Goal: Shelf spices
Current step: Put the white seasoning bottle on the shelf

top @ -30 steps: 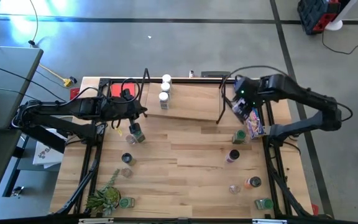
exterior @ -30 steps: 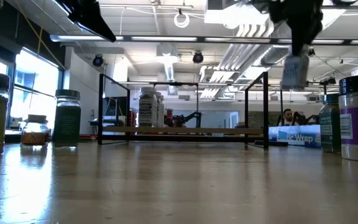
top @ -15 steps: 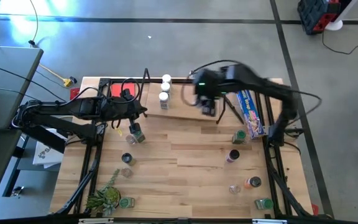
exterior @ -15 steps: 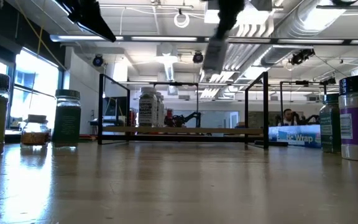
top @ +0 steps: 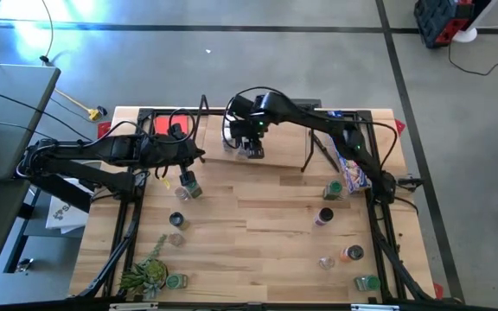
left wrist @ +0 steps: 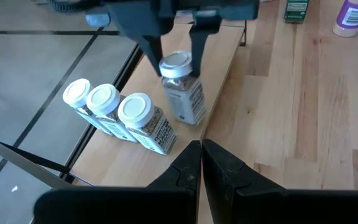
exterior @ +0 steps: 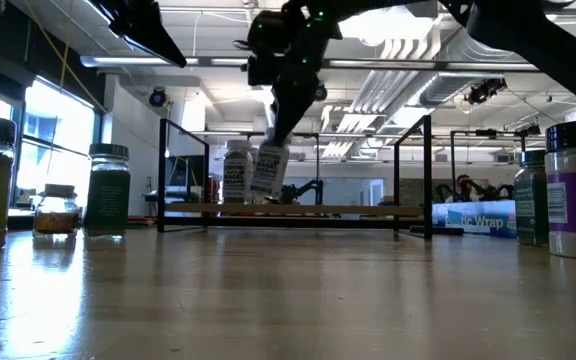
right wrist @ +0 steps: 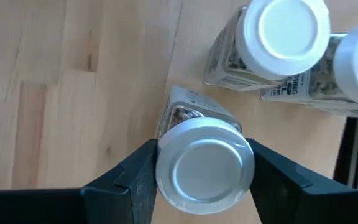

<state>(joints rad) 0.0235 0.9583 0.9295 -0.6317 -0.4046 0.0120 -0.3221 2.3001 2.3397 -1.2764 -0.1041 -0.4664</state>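
While both dark arms are reaching over the wooden table (top: 258,233), the shelf (top: 271,138), a low rack with a light board base and thin black wire uprights, is sitting along the table's far edge. Three white-capped spice jars (left wrist: 114,115) are standing upright in a row on the shelf board, touching one another, their long axes vertical.

The right arm is stretching across to the shelf, and the right gripper (top: 249,145) is clamping a silver-lidded spice jar (right wrist: 205,163) by its lid, one finger on each side. This jar is pointing lid-up, its long axis slightly tilted off vertical in the low view, and it is hanging at the shelf's near edge, just beside the three white-capped jars. Whether its base is touching the board is not clear.

The left gripper (top: 199,155) is waiting with its fingers pressed together and holding nothing, hovering near the shelf's left end above the table.

Other spice jars are standing upright on the table: a dark-lidded jar (top: 189,186) just in front of the left gripper, two small jars (top: 177,230) nearer the front left, and a scattered group of jars (top: 335,229) on the right side. A long blue box (top: 349,164) is lying along the right side, and a green plant (top: 145,275) is sitting at the front left corner.
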